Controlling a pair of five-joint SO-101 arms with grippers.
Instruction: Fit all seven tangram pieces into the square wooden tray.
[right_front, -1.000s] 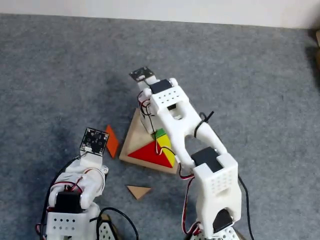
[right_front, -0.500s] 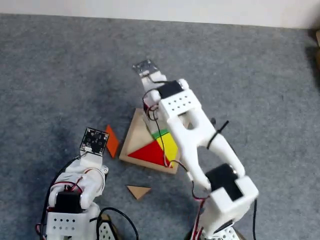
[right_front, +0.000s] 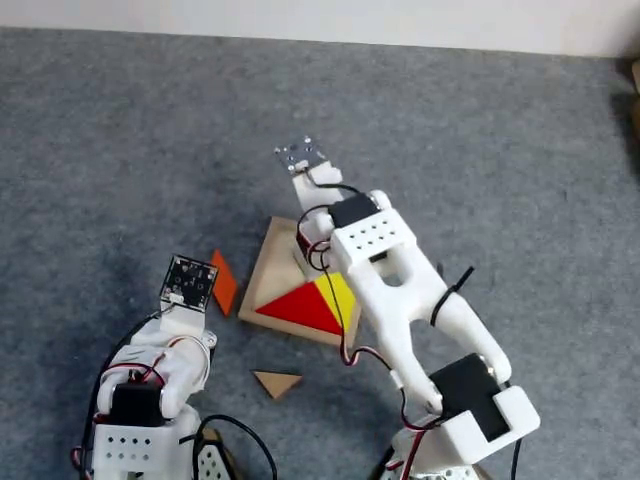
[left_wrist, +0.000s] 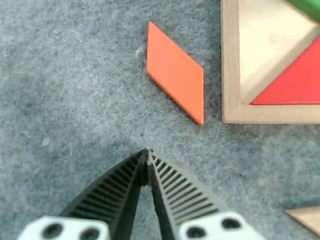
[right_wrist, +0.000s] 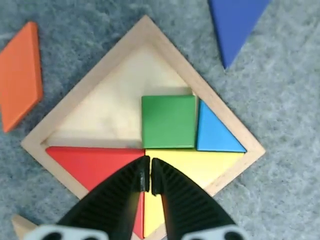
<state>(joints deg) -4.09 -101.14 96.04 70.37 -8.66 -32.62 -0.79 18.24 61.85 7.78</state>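
Note:
The square wooden tray (right_wrist: 100, 75) holds a green square (right_wrist: 168, 121), a small blue triangle (right_wrist: 216, 132), a yellow triangle (right_wrist: 195, 167) and a red triangle (right_wrist: 95, 160); its remaining corner is bare wood. My right gripper (right_wrist: 146, 162) hovers shut above the red and yellow seam. Outside the tray lie a large blue triangle (right_wrist: 235, 22), an orange parallelogram (left_wrist: 176, 72) and a small wooden triangle (right_front: 277, 382). My left gripper (left_wrist: 146, 155) is shut with nothing in it, over the carpet a short way from the parallelogram.
Grey carpet (right_front: 120, 150) covers the whole work area. The right arm (right_front: 400, 290) reaches over the tray's right half in the high view. The left arm (right_front: 160, 380) sits folded at the lower left. A pale wall strip runs along the far edge.
The right arm has swung to the right and its wrist has moved slightly closer to the base, so the yellow and red pieces show more. The left arm has not moved.

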